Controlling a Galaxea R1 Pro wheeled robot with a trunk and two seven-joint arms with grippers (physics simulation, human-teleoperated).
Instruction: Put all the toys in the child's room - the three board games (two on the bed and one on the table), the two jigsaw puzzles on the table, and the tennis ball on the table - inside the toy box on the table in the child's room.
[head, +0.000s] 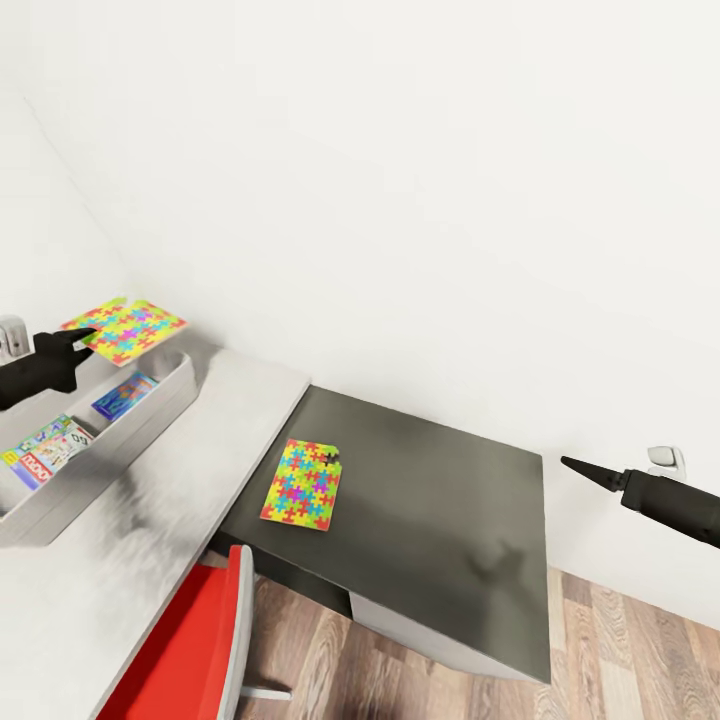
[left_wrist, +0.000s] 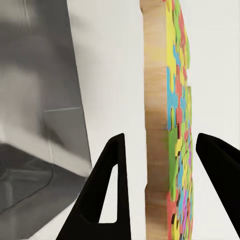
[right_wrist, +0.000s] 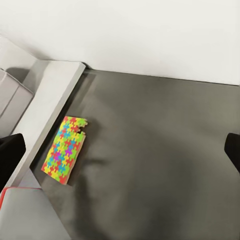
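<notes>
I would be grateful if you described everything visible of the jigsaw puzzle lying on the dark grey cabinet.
The thin flat jigsaw puzzle of yellow, pink, blue and green interlocking pieces lies flat, face up, on the low dark grey cabinet, near the edge where the light grey table top overlaps it. One far corner is notched, with a piece dark or missing. The right wrist view shows a pale, wood-like edge beneath the printed face. No gripper touches it; it rests apart from the toy box.
</notes>
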